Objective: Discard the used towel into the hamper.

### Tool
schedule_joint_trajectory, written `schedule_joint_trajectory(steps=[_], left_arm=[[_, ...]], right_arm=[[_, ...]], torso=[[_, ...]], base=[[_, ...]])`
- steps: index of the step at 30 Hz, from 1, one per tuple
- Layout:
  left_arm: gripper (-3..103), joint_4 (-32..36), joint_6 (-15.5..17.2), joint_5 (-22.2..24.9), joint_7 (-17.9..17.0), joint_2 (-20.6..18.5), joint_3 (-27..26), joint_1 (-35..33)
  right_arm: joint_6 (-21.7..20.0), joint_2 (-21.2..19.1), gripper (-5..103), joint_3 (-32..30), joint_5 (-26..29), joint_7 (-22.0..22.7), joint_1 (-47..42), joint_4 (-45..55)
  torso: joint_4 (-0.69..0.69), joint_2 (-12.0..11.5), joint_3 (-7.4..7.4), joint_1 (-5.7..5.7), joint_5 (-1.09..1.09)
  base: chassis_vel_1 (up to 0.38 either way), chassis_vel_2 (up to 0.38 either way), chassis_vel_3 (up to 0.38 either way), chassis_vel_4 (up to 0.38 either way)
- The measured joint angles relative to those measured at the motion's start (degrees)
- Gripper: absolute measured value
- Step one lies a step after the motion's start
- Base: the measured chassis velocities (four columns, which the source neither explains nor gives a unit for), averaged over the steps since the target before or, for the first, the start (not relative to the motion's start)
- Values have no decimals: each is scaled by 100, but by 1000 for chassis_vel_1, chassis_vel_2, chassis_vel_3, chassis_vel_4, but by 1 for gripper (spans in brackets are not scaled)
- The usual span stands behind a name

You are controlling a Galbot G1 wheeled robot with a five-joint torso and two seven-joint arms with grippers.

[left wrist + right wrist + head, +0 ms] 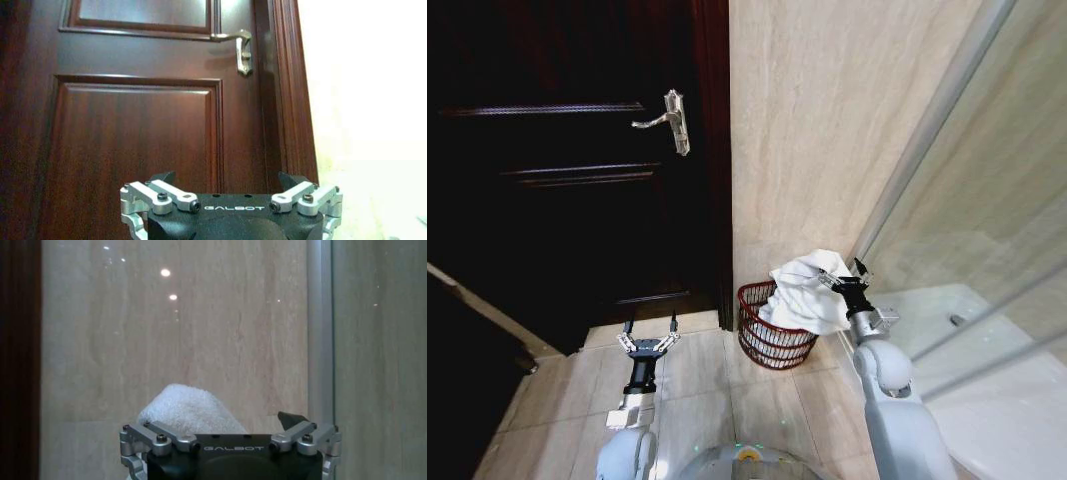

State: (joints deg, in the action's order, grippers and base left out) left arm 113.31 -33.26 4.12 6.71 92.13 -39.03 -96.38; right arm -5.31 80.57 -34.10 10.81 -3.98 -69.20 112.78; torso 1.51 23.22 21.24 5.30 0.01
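From the head camera I see my two arms as pale grey, smooth rounded shells, each narrowing to a black wrist section. The left hand (648, 343) is black at the core with silver metal finger linkages spreading from it. The right hand (847, 279) has the same black body and silver links, with a small silver block at its wrist. In both wrist cameras the hand body is matte black with "GALBOT" printed in pale letters, a row of small holes above it, and brushed-aluminium linkages on each side held by dark round-headed screws. A small green light glows on my base.
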Motion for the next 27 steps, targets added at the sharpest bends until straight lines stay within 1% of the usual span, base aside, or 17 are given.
schedule_joint_trajectory(steps=[1, 4, 9, 15, 17, 19, 20, 23, 27], left_arm=[[100, 0, 6, 4, 0, 0, -2, -10], [100, 17, 60, 15, 0, 0, -2, -31], [100, 35, 169, 9, 8, 0, -2, -29], [100, -19, 158, 1, -3, 0, -7, -18], [100, -59, 95, -14, -62, 0, -24, -6], [100, -73, 55, -21, -110, 0, -42, -6], [100, -73, 55, -21, -110, 0, -42, -6], [100, -73, 52, -22, -145, 0, -49, -3], [100, -71, 58, -117, -221, 0, -50, 34]], right_arm=[[1, -4, 100, -3, 5, -2, 49, -52], [10, -13, 100, -13, 31, -2, 129, -175], [15, -24, 100, -34, 89, -12, 216, -301], [31, -41, 100, -59, 144, -5, 279, -392], [28, -55, 100, -91, 174, 65, 296, -397], [-91, -71, 100, -122, 193, 312, 287, -352], [-91, -71, 100, -122, 193, 312, 287, -352], [-511, -140, 100, -188, 204, 693, 194, -128], [-578, -263, 100, -303, 295, 674, 78, -72]], torso=[[0, 3, -1, -1, -3], [1, 3, 1, -1, 0], [0, -1, 2, 2, -1], [1, -5, -2, -1, -1], [2, -5, -4, -3, -2], [2, -5, -4, -4, 0], [2, -5, -4, -4, 0], [2, -5, -5, -5, -2], [0, -5, -4, -4, -1]], base=[[110, -163, -97, 152], [87, -94, -76, 120], [-11, 11, 8, -14], [-23, 66, 50, -31], [0, 0, 0, 0], [0, 0, 0, 0], [0, 0, 0, 0], [0, 0, 0, 0], [0, 0, 0, 0]])
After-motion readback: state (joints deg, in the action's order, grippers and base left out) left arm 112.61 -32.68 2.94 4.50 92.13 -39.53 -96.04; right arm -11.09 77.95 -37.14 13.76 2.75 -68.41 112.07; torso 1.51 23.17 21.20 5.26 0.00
